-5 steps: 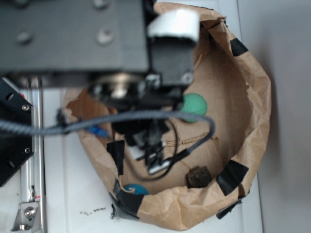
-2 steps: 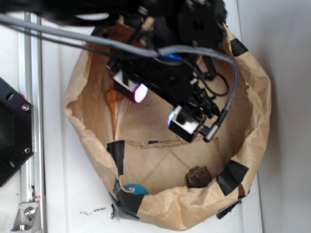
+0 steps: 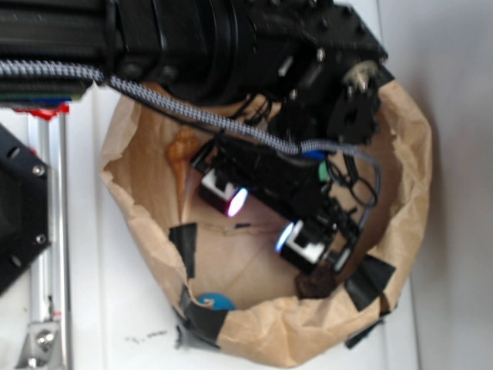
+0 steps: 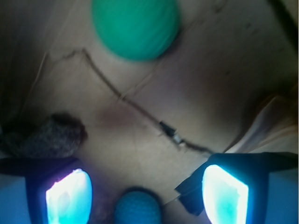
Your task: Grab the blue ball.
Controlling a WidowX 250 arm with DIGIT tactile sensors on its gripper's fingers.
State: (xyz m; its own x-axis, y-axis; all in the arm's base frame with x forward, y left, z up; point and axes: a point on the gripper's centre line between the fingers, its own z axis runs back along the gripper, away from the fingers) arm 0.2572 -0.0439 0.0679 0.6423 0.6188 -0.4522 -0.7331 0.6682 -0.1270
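Note:
The blue ball (image 3: 214, 301) lies inside the brown paper bag (image 3: 400, 193), against its front left wall, partly behind black tape. In the wrist view the blue ball (image 4: 138, 208) shows at the bottom edge, low between the two glowing pads (image 4: 68, 196). My gripper (image 3: 260, 222) is open and empty above the bag floor, apart from the ball, which lies to its front left. The gripper (image 4: 145, 196) holds nothing between its jaws.
A green ball (image 4: 135, 25) sits farther back; only a sliver of it (image 3: 325, 173) shows past the arm. A dark brown lumpy chunk (image 3: 314, 284) lies right by one finger, and also shows in the wrist view (image 4: 46, 137). The bag's walls ring everything.
The arm has swung over the bag and the gripper has come down and forward, towards the brown chunk. The green ball is now mostly hidden by the arm. The blue ball has not moved.

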